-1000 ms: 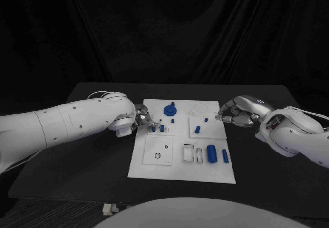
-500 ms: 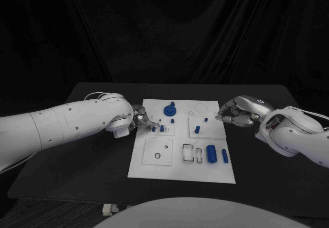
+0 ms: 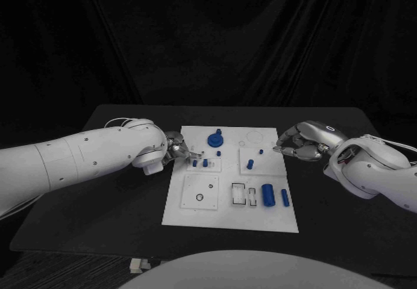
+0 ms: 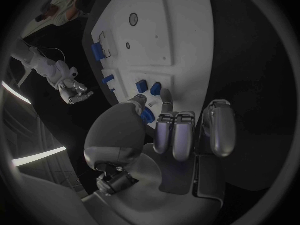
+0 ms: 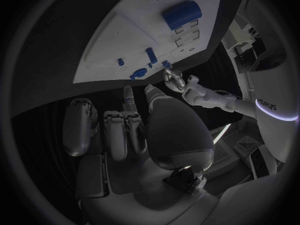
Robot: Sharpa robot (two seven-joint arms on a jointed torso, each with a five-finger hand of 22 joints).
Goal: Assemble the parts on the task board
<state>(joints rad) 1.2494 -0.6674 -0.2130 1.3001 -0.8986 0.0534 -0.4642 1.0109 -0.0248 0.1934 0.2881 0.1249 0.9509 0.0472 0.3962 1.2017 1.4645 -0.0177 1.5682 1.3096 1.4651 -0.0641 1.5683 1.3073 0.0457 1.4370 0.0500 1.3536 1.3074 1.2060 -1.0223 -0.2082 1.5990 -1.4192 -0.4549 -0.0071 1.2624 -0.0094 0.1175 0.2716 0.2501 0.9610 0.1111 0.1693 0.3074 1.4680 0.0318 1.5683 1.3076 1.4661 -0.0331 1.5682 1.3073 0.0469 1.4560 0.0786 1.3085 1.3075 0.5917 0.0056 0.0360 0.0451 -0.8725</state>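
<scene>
The white task board (image 3: pixel 233 208) lies mid-bench with small blue parts (image 3: pixel 269 195) scattered on it. My left hand (image 3: pixel 177 150) is at its left edge; my right hand (image 3: pixel 298 142) hovers curled, holding nothing.

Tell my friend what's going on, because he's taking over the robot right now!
Left hand: at the left edge of the task board, beside two blue pegs.
Right hand: fingers curled, empty, at the board's far right corner.
Done: a blue knob and a peg stand in the board.
Left: a blue cylinder and a slim bar lie loose near the right edge.
</scene>
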